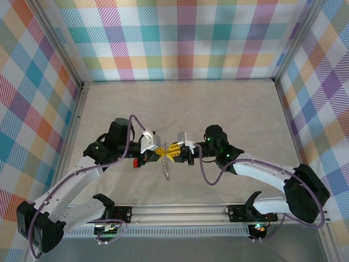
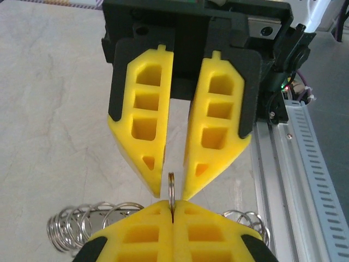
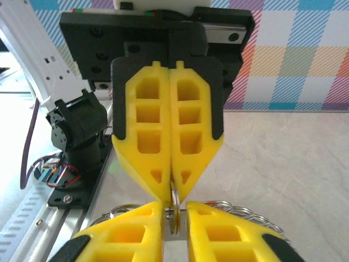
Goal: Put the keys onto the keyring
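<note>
Left gripper: tip to tip with right gripper, mid-bench.
Keyring: hanging below the meeting yellow tips.
Jaws: left shut, right slightly open.
</note>
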